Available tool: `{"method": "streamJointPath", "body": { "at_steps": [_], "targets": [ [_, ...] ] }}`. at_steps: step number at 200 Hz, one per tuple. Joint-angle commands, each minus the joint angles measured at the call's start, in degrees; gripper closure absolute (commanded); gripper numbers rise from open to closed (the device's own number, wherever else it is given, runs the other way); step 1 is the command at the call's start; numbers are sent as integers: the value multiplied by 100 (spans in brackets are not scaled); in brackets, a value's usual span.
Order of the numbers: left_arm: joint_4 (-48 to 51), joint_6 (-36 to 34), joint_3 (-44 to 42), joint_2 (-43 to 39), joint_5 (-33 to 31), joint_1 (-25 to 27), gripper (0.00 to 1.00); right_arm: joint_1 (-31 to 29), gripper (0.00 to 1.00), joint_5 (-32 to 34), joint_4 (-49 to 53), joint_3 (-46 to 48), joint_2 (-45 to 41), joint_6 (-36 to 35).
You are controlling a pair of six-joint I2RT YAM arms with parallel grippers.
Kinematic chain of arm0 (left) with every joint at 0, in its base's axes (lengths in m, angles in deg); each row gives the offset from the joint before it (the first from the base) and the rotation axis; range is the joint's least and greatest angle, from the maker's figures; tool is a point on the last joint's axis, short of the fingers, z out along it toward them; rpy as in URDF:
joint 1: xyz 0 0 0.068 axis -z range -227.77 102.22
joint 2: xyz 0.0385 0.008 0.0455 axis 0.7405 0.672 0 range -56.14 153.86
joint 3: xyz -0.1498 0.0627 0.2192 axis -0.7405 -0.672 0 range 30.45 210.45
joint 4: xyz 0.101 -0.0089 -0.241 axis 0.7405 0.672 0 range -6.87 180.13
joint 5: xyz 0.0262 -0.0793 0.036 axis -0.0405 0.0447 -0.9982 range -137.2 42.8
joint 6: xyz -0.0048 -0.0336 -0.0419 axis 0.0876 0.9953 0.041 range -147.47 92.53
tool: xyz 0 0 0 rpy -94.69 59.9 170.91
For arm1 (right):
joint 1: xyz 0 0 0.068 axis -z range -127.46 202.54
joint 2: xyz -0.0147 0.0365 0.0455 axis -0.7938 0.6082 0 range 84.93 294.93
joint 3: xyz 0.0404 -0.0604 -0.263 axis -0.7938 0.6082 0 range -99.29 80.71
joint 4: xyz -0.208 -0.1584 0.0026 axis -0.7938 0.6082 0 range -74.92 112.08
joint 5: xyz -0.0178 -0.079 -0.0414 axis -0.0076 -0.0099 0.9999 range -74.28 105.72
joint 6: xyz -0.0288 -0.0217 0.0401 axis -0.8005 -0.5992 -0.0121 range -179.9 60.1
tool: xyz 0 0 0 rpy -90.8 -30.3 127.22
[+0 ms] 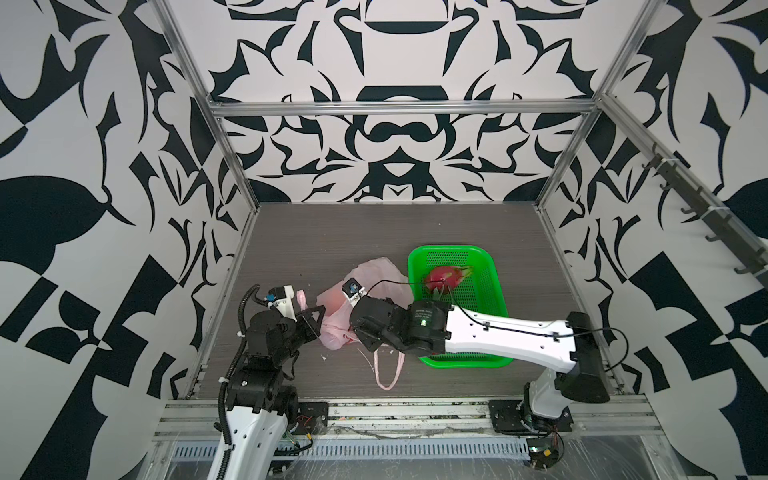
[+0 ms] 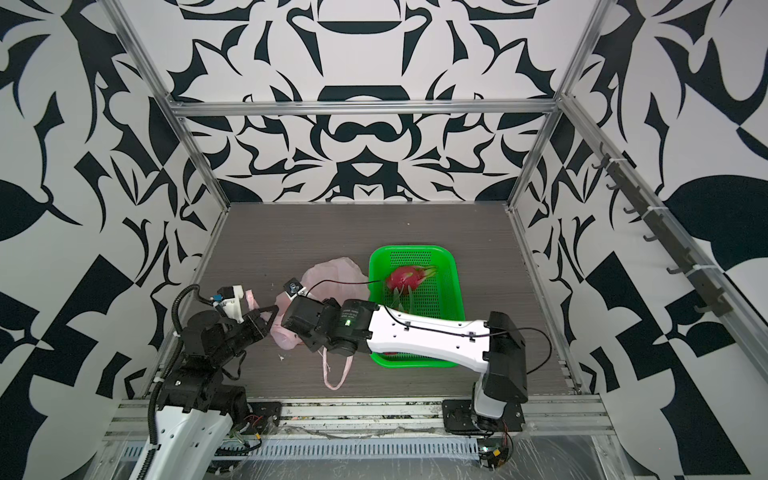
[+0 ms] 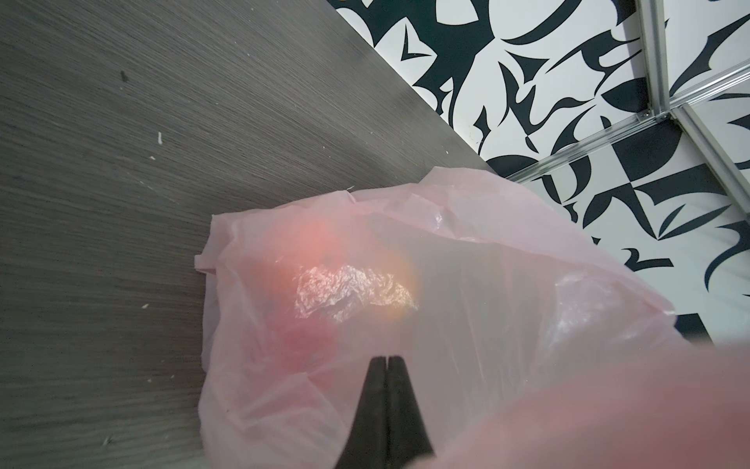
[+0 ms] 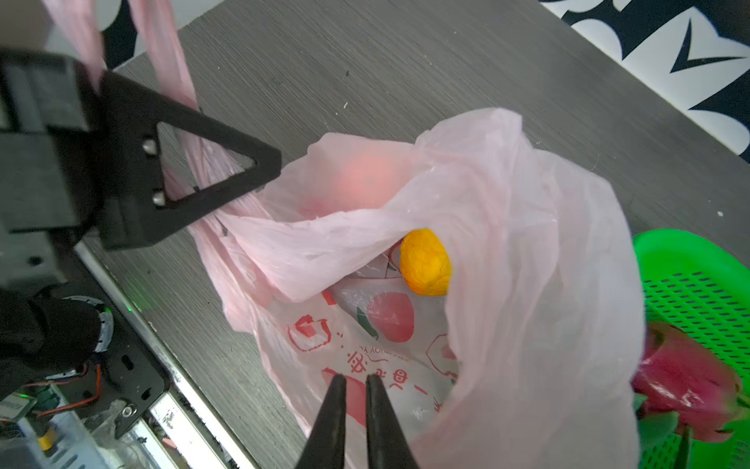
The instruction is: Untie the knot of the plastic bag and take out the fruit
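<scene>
The pink plastic bag (image 1: 374, 274) (image 2: 332, 270) lies open on the table beside the basket. My left gripper (image 1: 321, 311) (image 3: 389, 358) (image 4: 276, 166) is shut on its twisted handle (image 4: 170, 77) at the bag's rim. My right gripper (image 4: 356, 377) sits in the bag's mouth over the red logo, its jaws a narrow gap apart. Whether they pinch plastic I cannot tell. Of the fruit, an orange (image 4: 425, 262) lies inside and a red-pink fruit (image 4: 365, 174) (image 3: 308, 260) glows through the film. A dragon fruit (image 1: 442, 279) (image 2: 403, 277) (image 4: 682, 373) lies in the basket. The knot is out of view.
The green perforated basket (image 1: 449, 251) (image 2: 411, 249) (image 4: 690, 251) stands right of the bag, its front end under my right forearm. A loose handle loop (image 1: 388, 370) (image 2: 334, 374) trails toward the table's front edge. Metal frame rails border the table.
</scene>
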Motion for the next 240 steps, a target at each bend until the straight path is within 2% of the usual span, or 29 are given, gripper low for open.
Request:
{"method": "streamJointPath", "body": {
  "at_steps": [1, 62, 155, 205, 240],
  "targets": [
    [-93, -7, -72, 12, 92, 12, 100, 72, 87, 55, -113, -175, 110, 243],
    [27, 148, -330, -308, 164, 11, 100, 376, 89, -32, -393, -108, 582, 724],
    [162, 237, -650, -612, 380, 12, 100, 583, 86, 636, -1373, -24, 1294, 1217],
    [239, 166, -660, -613, 511, 11, 100, 614, 79, 1109, -2002, 241, 1345, 1477],
    [249, 125, -645, -603, 542, 11, 100, 755, 70, 1057, -2236, 327, 1347, 1579]
  ]
}}
